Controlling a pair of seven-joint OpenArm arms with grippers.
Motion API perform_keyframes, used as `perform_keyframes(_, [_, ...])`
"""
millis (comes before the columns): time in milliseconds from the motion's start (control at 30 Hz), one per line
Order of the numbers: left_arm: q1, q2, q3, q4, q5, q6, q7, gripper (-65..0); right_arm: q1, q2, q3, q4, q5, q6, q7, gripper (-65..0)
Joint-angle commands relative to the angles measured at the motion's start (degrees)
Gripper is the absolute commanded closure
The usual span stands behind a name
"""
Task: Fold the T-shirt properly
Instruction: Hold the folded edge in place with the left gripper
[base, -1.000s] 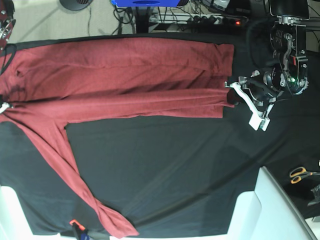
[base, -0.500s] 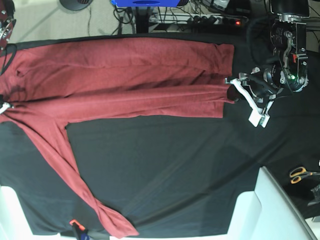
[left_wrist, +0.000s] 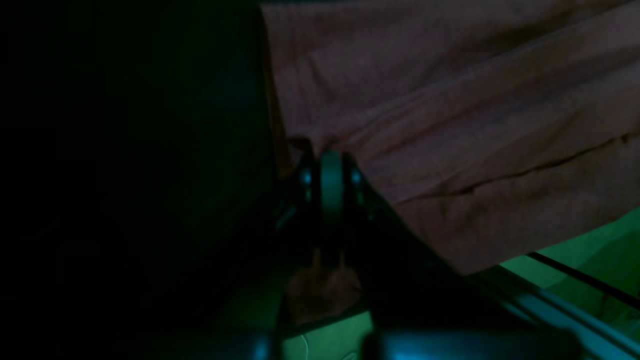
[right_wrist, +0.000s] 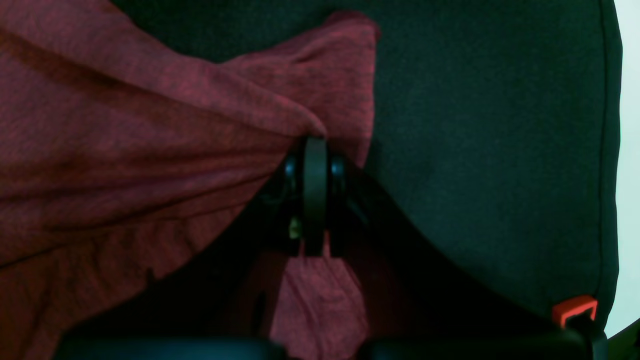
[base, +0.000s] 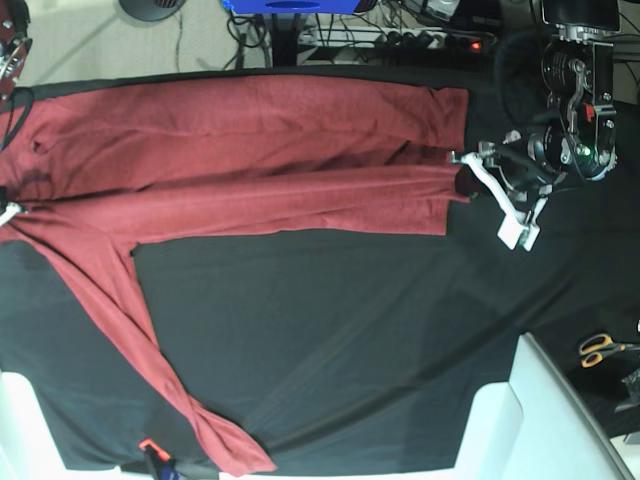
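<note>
The brick-red T-shirt (base: 250, 150) lies spread across the back half of the black table cloth (base: 350, 330), its near long edge folded over the body. One long sleeve (base: 130, 330) trails toward the front left. At the right end, my left gripper (base: 463, 185) is shut on the shirt's hem. The dim left wrist view shows its jaws (left_wrist: 330, 175) pinched together on red fabric (left_wrist: 475, 125). At the left edge, my right gripper (base: 8, 212) is barely in view. In the right wrist view it (right_wrist: 315, 145) is shut on a bunched fold of the shirt (right_wrist: 150, 150).
Orange-handled scissors (base: 600, 348) lie at the right edge. A white object (base: 530, 420) rises at the front right and another (base: 20, 420) at the front left. A small orange clip (base: 150, 445) sits at the front edge. Cables and a power strip (base: 420, 38) run behind the table.
My left gripper has shifted slightly toward the back of the table with the hem still in it. The right end of the shirt barely moved.
</note>
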Motion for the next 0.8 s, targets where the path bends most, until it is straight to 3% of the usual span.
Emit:
perform_keyframes(0, [-0.53, -1.01, -0.5, 1.08, -0.07, 0.13, -0.7, 0.0, 1.23, 1.78, 0.05, 1.04, 0.05, -0.47, 0.67, 0.0])
perform_keyframes(767, [-1.06, -0.75, -0.5, 0.56, -0.07, 0.13, -0.97, 0.0, 1.23, 1.86, 0.05, 1.04, 0.05, -0.47, 0.67, 0.0])
